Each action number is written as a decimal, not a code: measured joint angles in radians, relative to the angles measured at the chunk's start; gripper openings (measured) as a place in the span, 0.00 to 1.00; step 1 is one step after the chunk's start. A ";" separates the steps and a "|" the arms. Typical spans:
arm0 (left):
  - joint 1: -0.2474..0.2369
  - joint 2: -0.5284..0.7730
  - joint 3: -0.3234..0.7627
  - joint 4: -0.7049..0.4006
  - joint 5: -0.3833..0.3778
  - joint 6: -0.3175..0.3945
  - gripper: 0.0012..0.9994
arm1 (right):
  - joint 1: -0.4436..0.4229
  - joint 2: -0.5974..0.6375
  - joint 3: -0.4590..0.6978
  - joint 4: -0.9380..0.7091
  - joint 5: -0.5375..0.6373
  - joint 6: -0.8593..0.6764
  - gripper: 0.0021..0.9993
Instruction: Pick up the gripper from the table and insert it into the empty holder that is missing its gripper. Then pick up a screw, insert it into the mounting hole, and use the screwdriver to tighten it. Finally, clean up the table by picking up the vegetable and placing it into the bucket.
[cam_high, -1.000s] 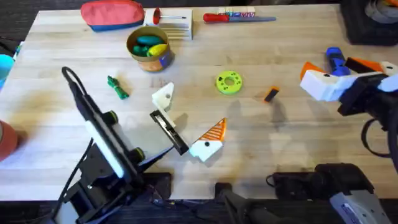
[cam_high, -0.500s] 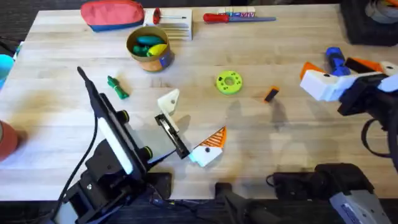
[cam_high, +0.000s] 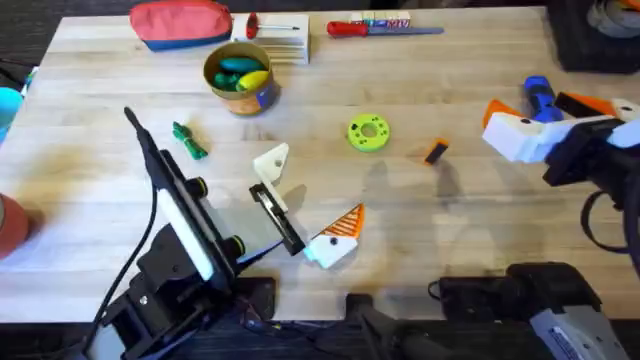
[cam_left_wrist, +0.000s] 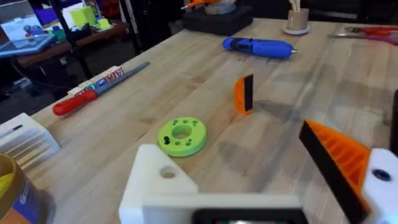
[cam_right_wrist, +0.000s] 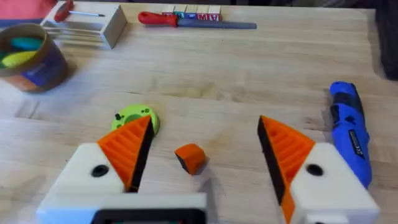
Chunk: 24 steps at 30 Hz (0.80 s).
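Left arm (cam_high: 185, 240), lower left of overhead frame: black links, white stripe, yellow-green knobs, black cable. Right arm (cam_high: 590, 165), right edge: black body, black cable loop, white wedge fingers (cam_right_wrist: 292, 155) with orange ribbed pads.

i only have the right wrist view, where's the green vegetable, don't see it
observer: the vegetable lies on the table to the left of the bucket, apart from it.
operator: ok and the left hand, holding anything
observer: no, the left hand is open and empty, well above the table.
operator: where's the holder then
observer: the holder is one finger of that left hand, bare white with a dark hole. The gripper piece lies past the green disc from it.
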<state>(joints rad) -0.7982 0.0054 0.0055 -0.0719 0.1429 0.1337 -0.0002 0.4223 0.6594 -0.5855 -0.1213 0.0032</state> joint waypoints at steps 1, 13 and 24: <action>0.000 0.000 0.000 0.000 0.000 0.000 0.99 | 0.000 0.000 0.000 0.000 0.000 0.000 0.99; 0.000 0.000 0.000 0.000 0.004 -0.029 0.99 | 0.000 0.000 0.000 0.000 0.000 0.000 0.99; 0.000 0.000 0.000 0.000 0.011 -0.282 0.99 | 0.000 0.000 0.000 0.000 0.000 0.000 0.99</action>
<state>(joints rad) -0.7982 0.0051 0.0055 -0.0715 0.1543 -0.1484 -0.0002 0.4225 0.6594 -0.5854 -0.1211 0.0032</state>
